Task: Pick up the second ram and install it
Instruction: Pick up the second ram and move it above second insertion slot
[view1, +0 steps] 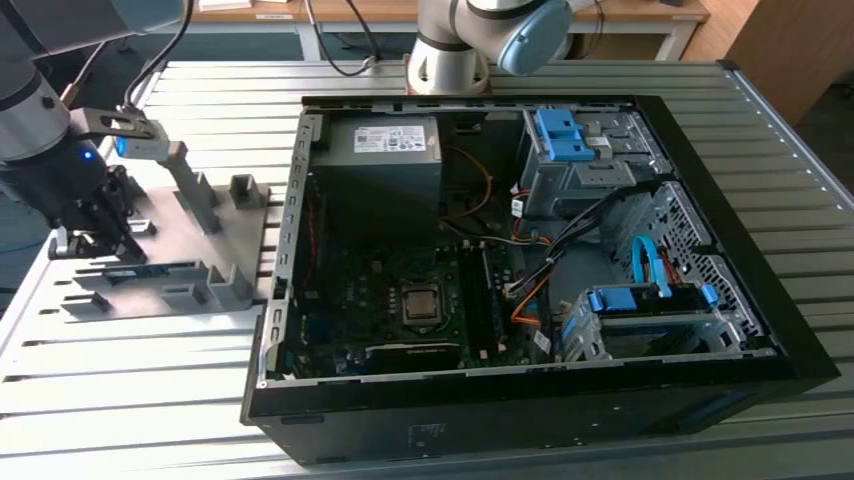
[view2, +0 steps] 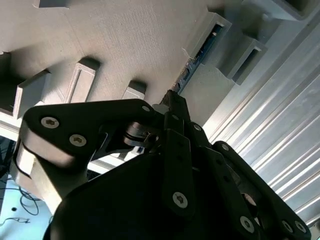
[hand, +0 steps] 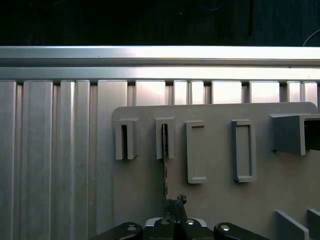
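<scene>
Grey plastic makes up the fixture plate (hand: 215, 200), which is laid on the ribbed metal bench (hand: 50, 150). The second ram (hand: 164, 172) is seen standing on edge on that plate. Its far end is seated in a narrow slotted holder (hand: 170, 142), well apart from the open computer case (view1: 534, 400) in which it is to be installed. The hand (hand: 175, 202) is placed at about the stick's middle, touching it or just beside it. Whether it is closed on the board cannot be told from either wrist view.

Several risks are judged likely from here. If the stick is taken by one end only, it could be tilted on lifting and jammed in the holder's slot. A thin board gripped off-centre could also be twisted or let slip. The plate does not appear to be fastened, so it could be dragged along with a jammed stick. On the way to the case, the stick could be knocked against the case's raised wall.

By count, one memory stick is seen on the plate, with one hand, one plate and one case. Four slotted holders are lined up in the first wrist view, two narrow and two wider. Two blue brackets (view1: 567, 130) are seen inside the case.
</scene>
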